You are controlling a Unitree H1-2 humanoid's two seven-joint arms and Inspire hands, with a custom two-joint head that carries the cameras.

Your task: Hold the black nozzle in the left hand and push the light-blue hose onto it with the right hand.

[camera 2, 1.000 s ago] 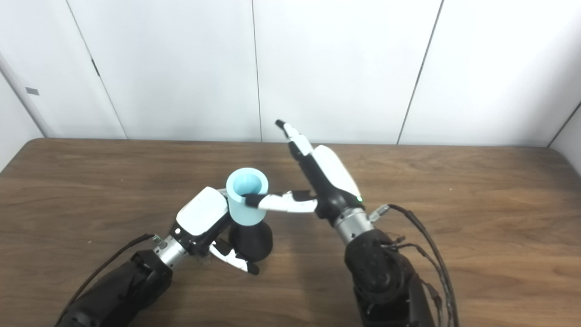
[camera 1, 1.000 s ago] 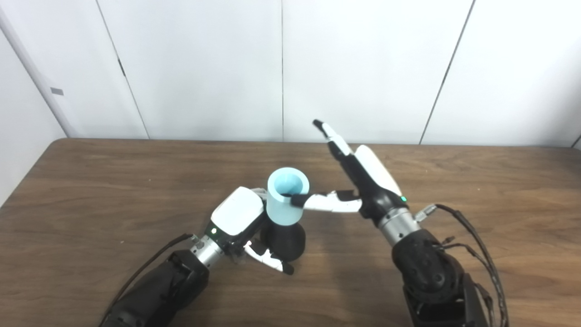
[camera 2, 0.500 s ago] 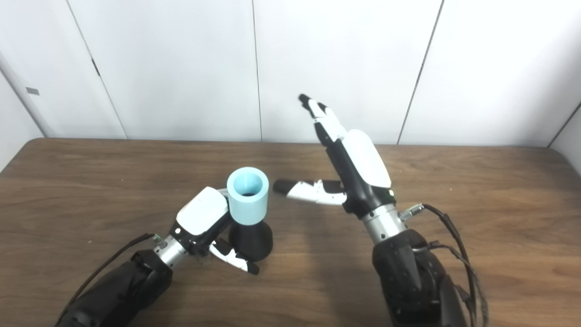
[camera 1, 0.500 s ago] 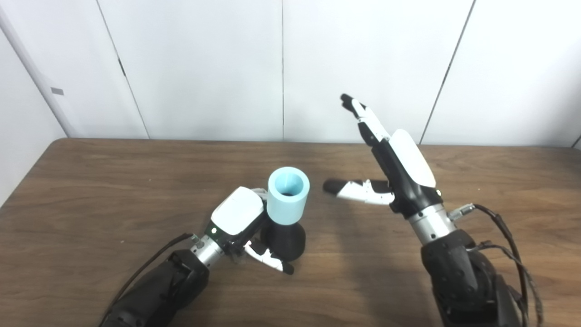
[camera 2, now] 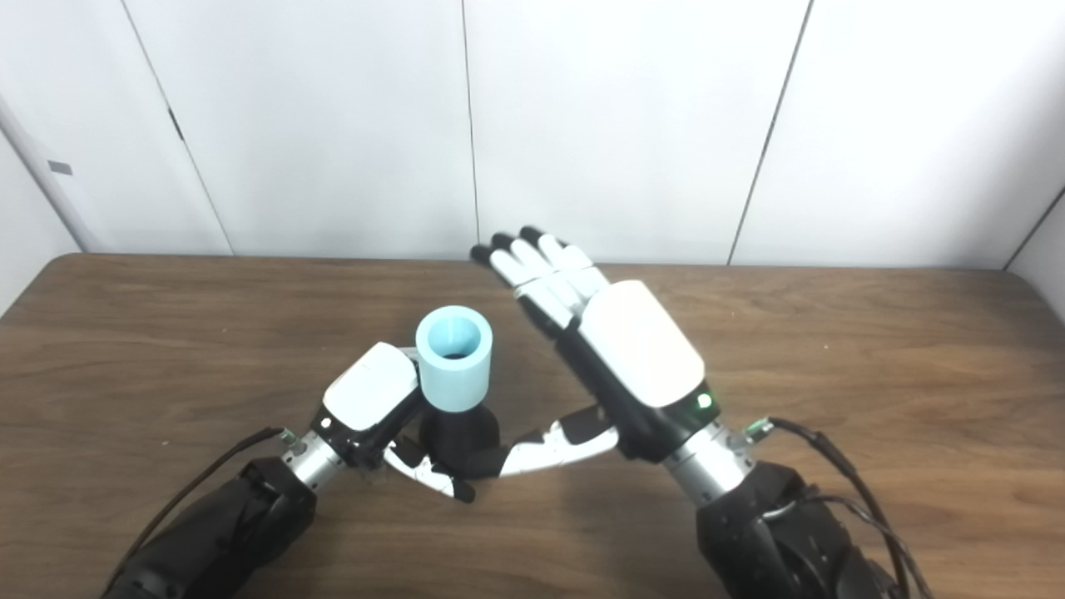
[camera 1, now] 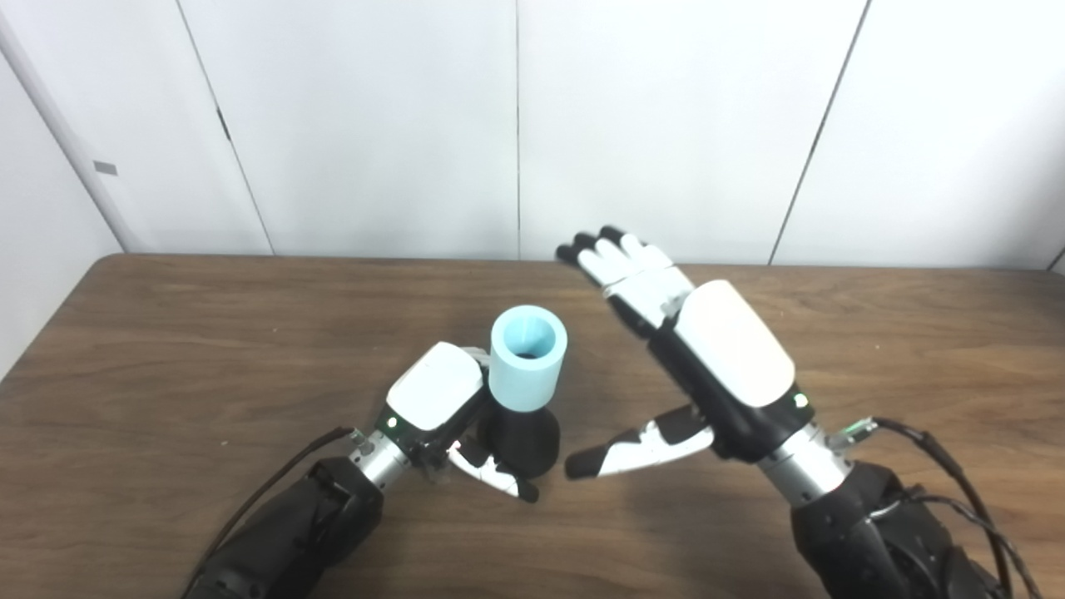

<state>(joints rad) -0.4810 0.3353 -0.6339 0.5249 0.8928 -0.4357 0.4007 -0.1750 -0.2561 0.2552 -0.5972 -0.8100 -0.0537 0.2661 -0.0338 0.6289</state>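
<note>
right hand [camera 1: 715, 366] flat, fingers [camera 1: 620, 258] spread wide and empty; left hand [camera 1: 437, 399] clasping black nozzle [camera 1: 520, 441].

No words or numbers to read

Nothing in either view has letters, numbers, brand names or signs on it.
</note>
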